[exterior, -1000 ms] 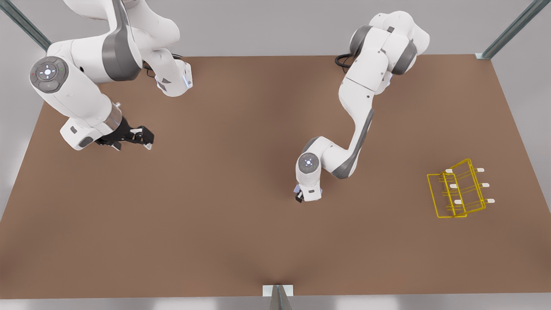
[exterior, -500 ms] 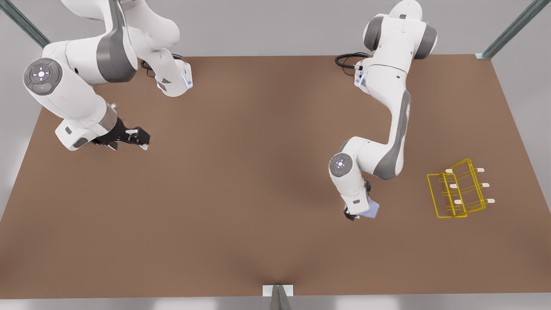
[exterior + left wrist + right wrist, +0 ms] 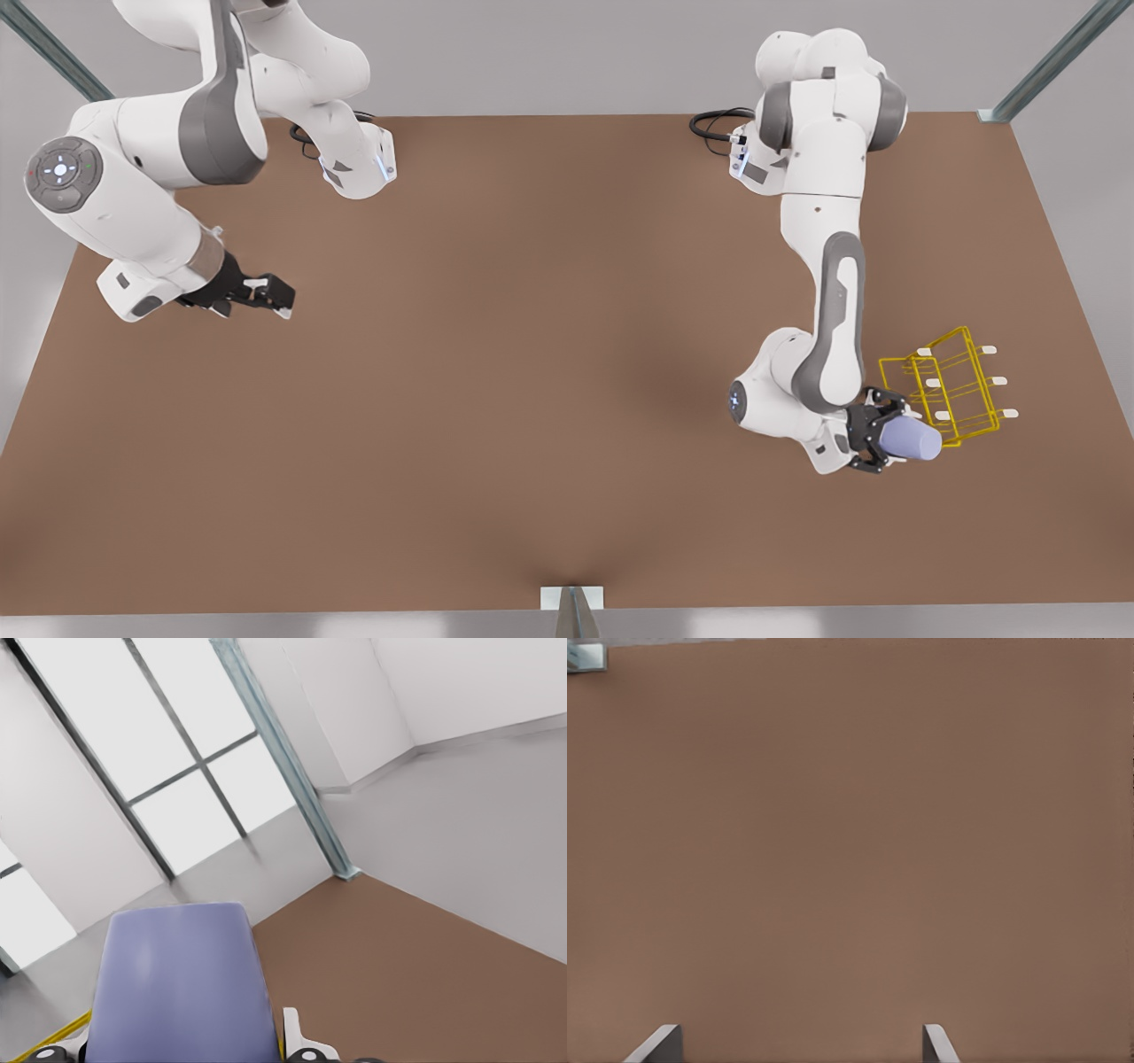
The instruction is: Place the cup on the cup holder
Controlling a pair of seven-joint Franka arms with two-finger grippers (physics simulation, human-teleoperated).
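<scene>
The lavender-blue cup [image 3: 914, 440] lies sideways in the air, held in my left gripper [image 3: 890, 439], which is shut on it at the front view's right. The cup's far end overlaps the near lower corner of the yellow wire cup holder [image 3: 952, 394], whose white-tipped pegs point to the front view's right. In the left wrist view the cup [image 3: 182, 983] sits between the fingers, and a strip of the cup holder's yellow wire [image 3: 55, 1032] shows beside it. My right gripper [image 3: 270, 297] waits open over the table at the front view's left, its fingertips [image 3: 660, 1043] apart above bare brown board.
The brown table [image 3: 532, 354] stretches wide between the two arms. A small metal bracket [image 3: 571, 598] sits at its front edge, and slanted metal posts [image 3: 1054, 62] rise at the back corners. A black cable [image 3: 718, 124] loops beside the left arm's base.
My left arm has swung from the table's middle toward the front view's right, carrying the cup up to the cup holder and turning it sideways. The right arm drifted slightly leftward.
</scene>
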